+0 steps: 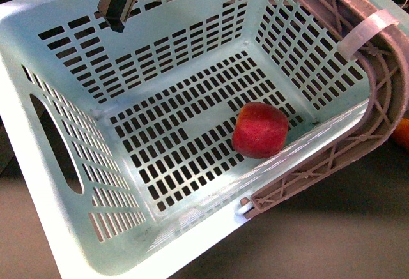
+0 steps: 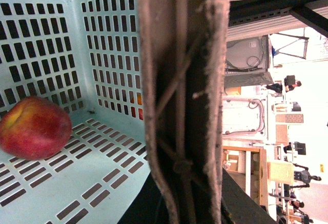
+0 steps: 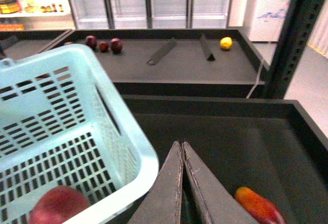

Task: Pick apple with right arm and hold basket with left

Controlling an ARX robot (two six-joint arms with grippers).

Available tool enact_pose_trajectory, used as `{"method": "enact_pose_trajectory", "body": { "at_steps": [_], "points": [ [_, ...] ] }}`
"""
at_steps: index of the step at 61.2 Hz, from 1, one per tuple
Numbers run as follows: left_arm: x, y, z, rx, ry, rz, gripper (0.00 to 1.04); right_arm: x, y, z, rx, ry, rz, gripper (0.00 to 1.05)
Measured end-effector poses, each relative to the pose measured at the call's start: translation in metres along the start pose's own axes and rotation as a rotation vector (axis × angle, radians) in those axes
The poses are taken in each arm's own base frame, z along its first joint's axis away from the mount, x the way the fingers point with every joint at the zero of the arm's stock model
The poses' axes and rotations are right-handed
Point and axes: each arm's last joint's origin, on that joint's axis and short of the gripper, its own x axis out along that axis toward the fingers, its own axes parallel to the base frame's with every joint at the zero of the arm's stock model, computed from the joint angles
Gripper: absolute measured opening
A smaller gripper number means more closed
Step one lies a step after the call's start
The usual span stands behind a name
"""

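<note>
Front: apple (image 1: 259, 129) lies on the basket (image 1: 38, 55) floor, beside the handle (image 1: 383, 94).
Left wrist: the handle crosses the middle of the view; can't tell the left gripper's state.
Right wrist: right gripper (image 3: 181, 144) pinched closed and empty, outside the rim. Shelf tags (image 3: 13, 27) too blurred to read.

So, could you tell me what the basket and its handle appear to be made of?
The basket looks like moulded plastic, pale mint and slightly glossy: uniform slots, light streaks on the rim. The handle seems plastic too, grey-brown and matt, with moulded cross ribs; its fuzzy edge might be wear or a covering.
</note>
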Motion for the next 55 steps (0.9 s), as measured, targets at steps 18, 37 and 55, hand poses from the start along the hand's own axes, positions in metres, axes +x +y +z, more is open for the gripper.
{"method": "enact_pose_trajectory", "body": {
  "at_steps": [18,37,55],
  "points": [
    [0.000,0.000,0.000,0.000,0.003,-0.001,0.07,-0.014,0.000,-0.010,0.000,-0.001,0.002,0.02],
    [0.000,0.000,0.000,0.000,0.002,-0.001,0.07,-0.024,0.000,-0.018,0.000,-0.021,0.002,0.02],
    [0.000,0.000,0.000,0.000,0.001,-0.001,0.07,-0.032,0.000,-0.017,0.000,-0.026,0.002,0.02]
  ]
}}
